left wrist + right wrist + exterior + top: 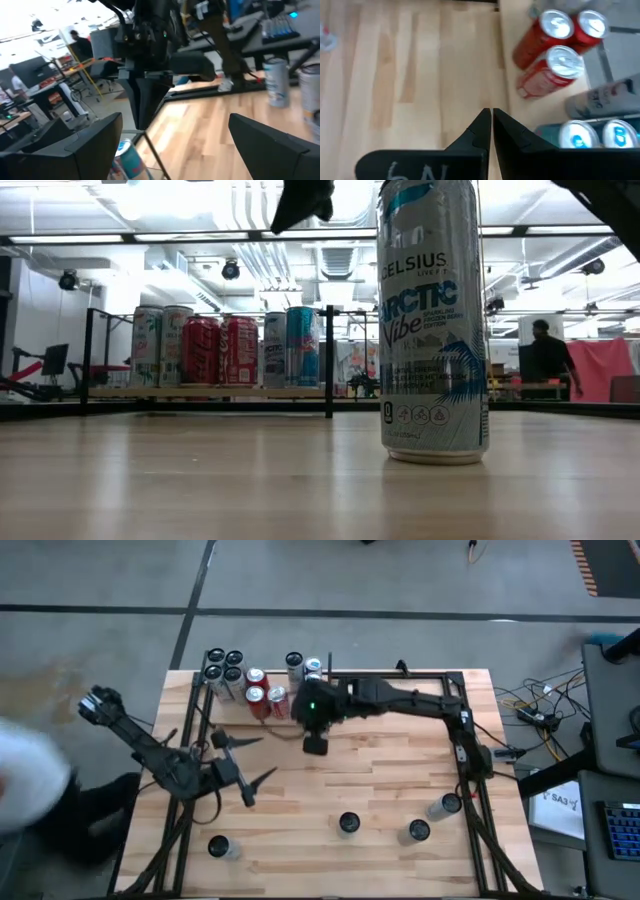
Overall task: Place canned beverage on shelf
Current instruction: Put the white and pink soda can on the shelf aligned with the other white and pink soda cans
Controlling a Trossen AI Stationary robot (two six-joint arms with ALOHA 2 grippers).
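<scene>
right tool closed, empty, above counter | shelf with red cans just beside | left tool open, apart

I'm working in a big open lab or workshop: bare ducts and strip lights overhead, a concrete floor round my wooden table, cluttered desks with monitors, and loose cables beside the table's right edge.
</scene>
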